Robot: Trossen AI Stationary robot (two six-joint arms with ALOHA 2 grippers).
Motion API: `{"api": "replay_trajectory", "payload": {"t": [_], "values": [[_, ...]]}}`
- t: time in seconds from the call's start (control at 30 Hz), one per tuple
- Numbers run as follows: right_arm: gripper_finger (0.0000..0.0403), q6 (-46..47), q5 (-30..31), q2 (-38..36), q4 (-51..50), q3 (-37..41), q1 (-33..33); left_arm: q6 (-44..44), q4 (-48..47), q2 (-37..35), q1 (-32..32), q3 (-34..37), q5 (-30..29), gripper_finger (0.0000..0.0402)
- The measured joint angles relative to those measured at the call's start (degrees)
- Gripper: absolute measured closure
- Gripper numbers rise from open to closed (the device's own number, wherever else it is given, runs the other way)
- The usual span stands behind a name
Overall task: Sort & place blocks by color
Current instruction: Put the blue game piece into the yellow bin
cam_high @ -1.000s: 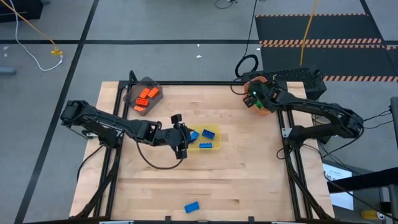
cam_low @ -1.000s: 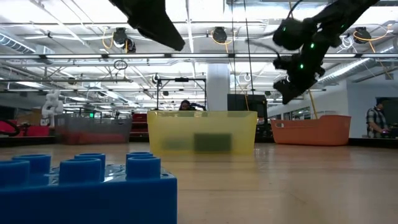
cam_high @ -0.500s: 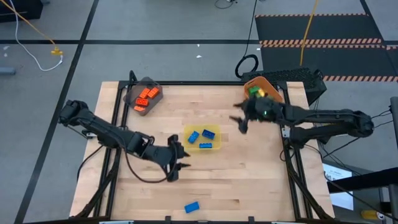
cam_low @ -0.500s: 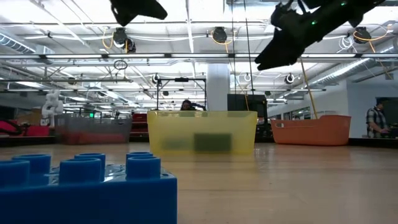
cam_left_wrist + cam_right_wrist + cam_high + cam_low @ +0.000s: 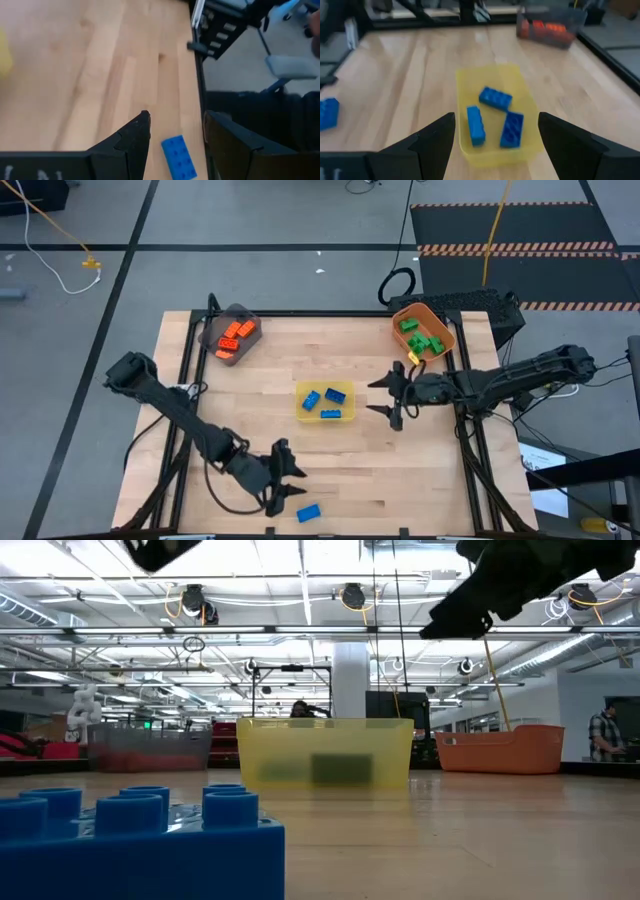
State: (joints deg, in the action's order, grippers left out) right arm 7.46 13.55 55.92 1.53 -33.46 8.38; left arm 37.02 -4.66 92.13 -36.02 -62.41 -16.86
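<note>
A: Last loose blue block [image 5: 308,513] down at the bottom centre of the high view, left gripper [image 5: 287,483] just above it, fingers apart around nothing. Looks light, rigid, a bit slick. Best pinched across the flat long sides.

B: Agreed. Small oblong, studded top. Right gripper [image 5: 391,400] right of centre, spread wide, empty.

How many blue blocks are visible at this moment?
4. Three lie in the yellow bin. One loose blue block sits near the table's front edge, by the left tool.
</note>
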Motion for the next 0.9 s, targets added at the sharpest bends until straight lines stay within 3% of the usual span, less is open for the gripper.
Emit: {"api": "replay_trajectory", "payload": {"t": [0.4,0.57,0.67,0.8,0.9], "values": [[0.0124,-2.55,0.11,0.00,6.46,1.60,0.74,11.49,12.27,10.62,-2.03,-0.02,-0.26,0.0215],[0.0124,-2.82,0.56,-0.02,8.47,3.50,0.74,21.71,12.30,12.43,-3.31,0.00,-0.18,0.0215],[0.0124,-3.76,4.15,0.07,13.74,7.23,0.68,25.77,11.75,12.79,-4.46,0.00,0.35,0.0215],[0.0124,-4.98,5.98,-0.40,20.02,10.95,0.05,26.22,10.38,12.75,-6.07,-0.02,-0.02,0.0215],[0.0124,-5.18,5.96,-0.50,23.59,11.72,-0.51,25.89,4.38,12.75,-6.47,-0.02,-1.47,0.0215]]}}
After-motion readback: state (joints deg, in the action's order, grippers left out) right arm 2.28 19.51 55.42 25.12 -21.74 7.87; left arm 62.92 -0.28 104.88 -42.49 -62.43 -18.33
